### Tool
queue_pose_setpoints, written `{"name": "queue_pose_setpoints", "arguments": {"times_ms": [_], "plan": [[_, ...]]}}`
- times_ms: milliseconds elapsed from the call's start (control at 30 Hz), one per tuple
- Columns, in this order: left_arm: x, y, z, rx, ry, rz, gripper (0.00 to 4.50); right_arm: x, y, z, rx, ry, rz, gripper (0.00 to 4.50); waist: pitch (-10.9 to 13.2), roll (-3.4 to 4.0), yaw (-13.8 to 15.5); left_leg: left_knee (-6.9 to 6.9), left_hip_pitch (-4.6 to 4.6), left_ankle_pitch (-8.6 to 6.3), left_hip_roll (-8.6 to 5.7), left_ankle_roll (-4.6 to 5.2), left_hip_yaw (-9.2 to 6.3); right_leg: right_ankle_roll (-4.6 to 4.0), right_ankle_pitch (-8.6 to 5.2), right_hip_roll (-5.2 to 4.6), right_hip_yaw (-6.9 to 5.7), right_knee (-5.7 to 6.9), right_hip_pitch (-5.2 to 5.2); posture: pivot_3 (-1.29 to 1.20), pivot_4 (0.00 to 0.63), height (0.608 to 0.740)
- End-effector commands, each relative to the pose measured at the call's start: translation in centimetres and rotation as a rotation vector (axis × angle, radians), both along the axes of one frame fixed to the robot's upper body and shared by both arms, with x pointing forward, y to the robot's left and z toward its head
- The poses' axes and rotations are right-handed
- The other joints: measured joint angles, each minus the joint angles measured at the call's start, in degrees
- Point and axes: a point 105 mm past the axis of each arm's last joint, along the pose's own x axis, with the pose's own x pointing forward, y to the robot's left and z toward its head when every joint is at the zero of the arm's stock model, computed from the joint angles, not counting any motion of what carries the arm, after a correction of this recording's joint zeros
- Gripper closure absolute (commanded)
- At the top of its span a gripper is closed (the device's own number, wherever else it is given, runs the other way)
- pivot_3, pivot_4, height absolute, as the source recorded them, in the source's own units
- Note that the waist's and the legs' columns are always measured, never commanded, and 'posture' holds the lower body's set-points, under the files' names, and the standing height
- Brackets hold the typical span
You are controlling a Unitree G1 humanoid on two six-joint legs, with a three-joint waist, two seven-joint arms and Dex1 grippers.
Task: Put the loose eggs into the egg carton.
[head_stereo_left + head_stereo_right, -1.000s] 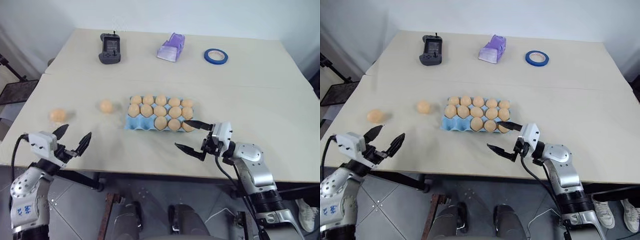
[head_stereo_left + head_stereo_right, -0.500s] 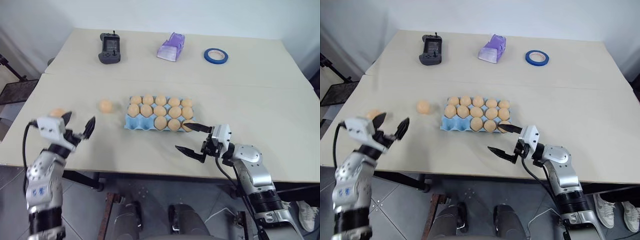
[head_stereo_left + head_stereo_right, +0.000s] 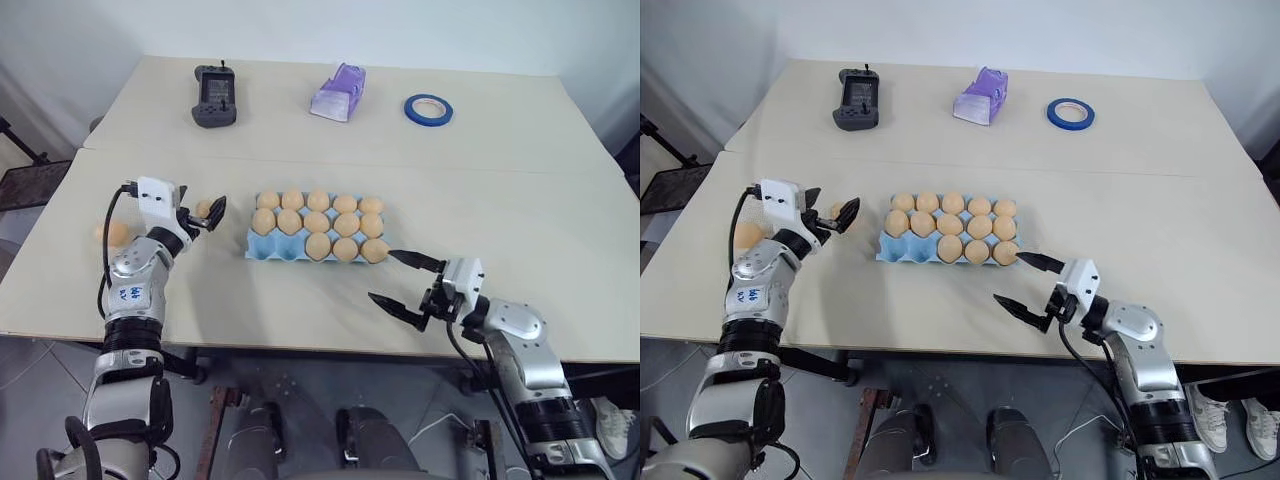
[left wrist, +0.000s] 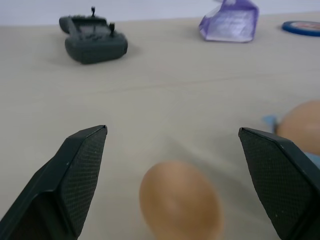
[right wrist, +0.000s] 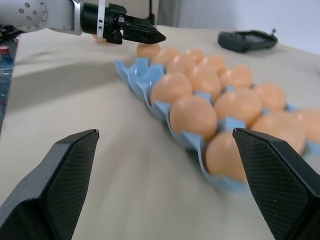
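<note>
A: What's the biggest thing there?
B: The beige table (image 3: 500, 190). On its middle lies the egg carton (image 3: 262, 247), a flat light blue tray of moulded cups, most of them filled with smooth orange-tan eggs.
A: And the loose eggs?
B: One egg (image 4: 180, 204) sits on the table just left of the carton, between the spread fingers of the left gripper (image 3: 204, 217), not touched. Another egg (image 3: 116, 234) lies further left, near the table's edge.
A: The right gripper?
B: The right gripper (image 3: 406, 283) hangs with its fingers wide apart and empty, near the carton's front right corner.
</note>
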Motion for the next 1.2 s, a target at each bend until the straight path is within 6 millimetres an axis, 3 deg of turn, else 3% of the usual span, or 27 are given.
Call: {"name": "queue_pose_setpoints", "arguments": {"times_ms": [33,200,267,367,433,633,900,1100,1167,1200], "plan": [[0.6,-1.0,-0.1,0.000,0.013,-0.033,0.55,-0.1,-0.2,1.4,0.029,-0.061,-0.044,0.00,0.01,-0.01,0.08,0.00,0.00,0.00,0.00,-0.06,0.00,0.00,0.00,0.00,0.00,0.03,-0.01,0.00,0.150,0.740],[0.7,-1.0,-0.6,0.000,0.046,-0.037,2.19,-0.4,-0.3,1.3,0.041,-0.059,-0.069,0.00,0.01,-0.02,0.10,0.07,0.00,0.05,-0.01,-0.33,-0.04,0.01,0.01,-0.02,-0.03,0.10,0.01,0.00,0.150,0.740],[0.5,-1.2,-0.1,0.007,0.023,-0.064,2.61,-0.5,-0.4,1.3,0.039,-0.059,-0.074,0.00,0.01,-0.02,0.11,0.07,0.00,0.05,-0.01,-0.33,-0.04,0.01,0.01,-0.02,-0.03,0.10,0.01,0.00,0.150,0.740],[-1.3,-3.9,3.3,0.038,-0.146,-0.285,2.67,-0.6,-0.8,1.4,0.035,-0.061,-0.095,0.00,0.01,-0.02,0.11,0.04,-0.01,0.07,-0.01,-0.35,-0.03,0.01,0.01,-0.02,-0.03,0.08,0.00,0.00,0.150,0.740],[-2.3,-5.0,3.8,0.084,-0.170,-0.379,2.67,-0.6,-1.0,1.4,0.033,-0.061,-0.104,0.00,0.01,-0.02,0.15,0.02,-0.01,0.10,0.00,-0.42,0.00,0.01,0.01,-0.01,-0.04,0.07,0.00,0.00,0.150,0.740],[-5.8,-10.6,2.2,0.207,-0.104,-0.739,2.67,-0.6,-1.3,1.5,0.033,-0.062,-0.112,0.00,0.00,-0.01,0.11,0.02,0.07,0.10,-0.02,-0.46,0.03,0.01,0.01,-0.03,0.00,0.09,0.07,0.00,0.150,0.740],[-5.2,-13.3,1.2,0.199,-0.077,-0.789,2.67,-0.7,-1.4,1.4,0.035,-0.061,-0.115,0.00,0.01,-0.01,0.14,0.06,0.05,0.03,-0.02,-0.25,-0.10,0.00,0.01,-0.03,-0.02,0.10,0.07,0.00,0.150,0.740],[-5.2,-12.8,1.6,0.196,-0.097,-0.777,0.78,-0.9,-1.3,1.3,0.041,-0.062,-0.112,0.00,0.01,-0.01,0.03,0.07,0.04,0.10,-0.02,-0.14,-0.10,0.00,0.01,-0.02,-0.02,0.09,0.08,0.00,0.150,0.740],[-5.7,-12.0,2.1,0.196,-0.115,-0.766,0.14,-1.0,-1.3,1.2,0.042,-0.060,-0.111,0.00,0.01,-0.01,-0.03,0.07,0.05,0.12,-0.01,-0.17,-0.11,0.00,0.01,-0.01,-0.04,0.10,0.08,0.00,0.150,0.740],[-6.0,-11.3,2.4,0.193,-0.125,-0.755,0.03,-1.1,-1.3,1.1,0.041,-0.059,-0.110,0.00,0.01,-0.01,-0.17,0.07,0.05,0.11,0.00,-0.17,-0.11,0.00,0.01,-0.01,-0.03,0.11,0.08,0.00,0.150,0.740]]}}
